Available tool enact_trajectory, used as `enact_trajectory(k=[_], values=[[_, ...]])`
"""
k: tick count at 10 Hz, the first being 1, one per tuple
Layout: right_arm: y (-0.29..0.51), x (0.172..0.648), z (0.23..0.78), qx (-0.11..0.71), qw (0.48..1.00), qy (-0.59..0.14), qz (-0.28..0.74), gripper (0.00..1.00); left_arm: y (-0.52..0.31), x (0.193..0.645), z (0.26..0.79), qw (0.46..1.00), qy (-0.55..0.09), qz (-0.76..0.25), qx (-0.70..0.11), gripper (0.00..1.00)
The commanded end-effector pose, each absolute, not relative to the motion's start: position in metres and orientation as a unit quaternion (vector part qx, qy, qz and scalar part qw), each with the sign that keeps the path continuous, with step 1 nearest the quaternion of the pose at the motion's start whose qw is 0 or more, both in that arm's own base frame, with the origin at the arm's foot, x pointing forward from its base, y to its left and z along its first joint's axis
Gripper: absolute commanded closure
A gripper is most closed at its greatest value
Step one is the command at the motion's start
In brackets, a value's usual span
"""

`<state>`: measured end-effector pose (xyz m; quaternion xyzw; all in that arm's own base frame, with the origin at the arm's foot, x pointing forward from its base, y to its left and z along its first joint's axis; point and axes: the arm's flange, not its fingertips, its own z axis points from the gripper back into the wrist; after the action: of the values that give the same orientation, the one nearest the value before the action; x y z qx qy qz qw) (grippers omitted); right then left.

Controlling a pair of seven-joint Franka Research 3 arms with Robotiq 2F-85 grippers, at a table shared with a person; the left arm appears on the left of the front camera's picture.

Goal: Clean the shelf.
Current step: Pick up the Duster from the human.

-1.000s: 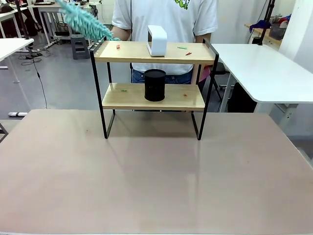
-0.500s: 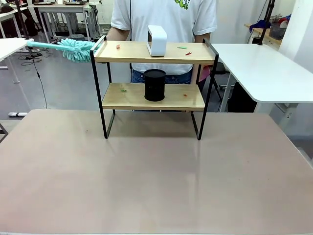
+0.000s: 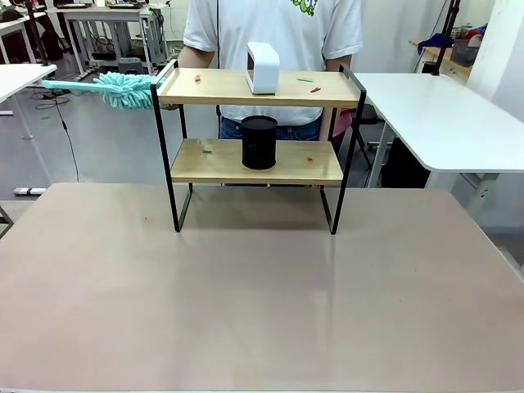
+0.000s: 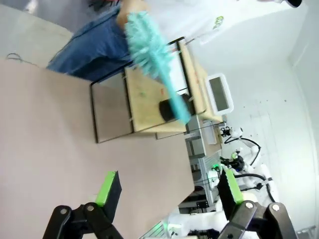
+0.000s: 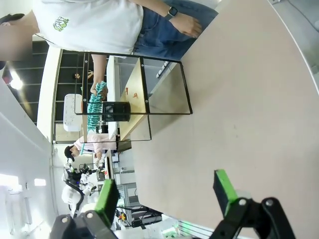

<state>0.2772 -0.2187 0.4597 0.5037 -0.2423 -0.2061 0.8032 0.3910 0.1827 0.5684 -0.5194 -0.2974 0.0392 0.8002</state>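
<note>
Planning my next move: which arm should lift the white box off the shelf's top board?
Probably right. The duster hangs at the shelf's left end, across the left tool's line; the right tool, open too, has a free approach to the white box.

One shelf, duster, canister, box.

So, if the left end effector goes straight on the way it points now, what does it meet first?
The left end effector would probably meet the shelf first, at the lower board near the black cylinder. Depth is unclear; the teal duster may come sooner.
</note>
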Motion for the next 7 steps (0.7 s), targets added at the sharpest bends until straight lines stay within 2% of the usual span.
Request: enact_trajectory(k=[1,2,3,4,5,6,7], values=[[-0.219,0.280,0.460,0.509,0.798,-0.255,-0.196,0.00,0.176,0.456,0.592,0.794,-0.249,0.034,-0.553,0.00],[-0.219,0.280,0.460,0.509,0.798,-0.255,-0.196,0.00,0.165,0.479,0.593,0.785,-0.229,0.054,-0.573,0.00],[-0.219,0.280,0.460,0.509,0.798,-0.255,-0.196,0.00,0.166,0.426,0.591,0.799,-0.280,0.032,-0.531,0.00],[-0.219,0.280,0.460,0.509,0.798,-0.255,-0.196,0.00,0.166,0.426,0.591,0.799,-0.280,0.032,-0.531,0.00],[-0.219,0.280,0.460,0.509,0.798,-0.255,-0.196,0.00,0.152,0.472,0.595,0.797,-0.252,0.034,-0.548,0.00],[-0.219,0.280,0.460,0.509,0.798,-0.255,-0.196,0.00,0.147,0.460,0.581,0.806,-0.218,0.012,-0.549,0.00],[-0.219,0.280,0.460,0.509,0.798,-0.255,-0.196,0.00,0.137,0.465,0.576,0.810,-0.217,0.012,-0.545,0.00]])
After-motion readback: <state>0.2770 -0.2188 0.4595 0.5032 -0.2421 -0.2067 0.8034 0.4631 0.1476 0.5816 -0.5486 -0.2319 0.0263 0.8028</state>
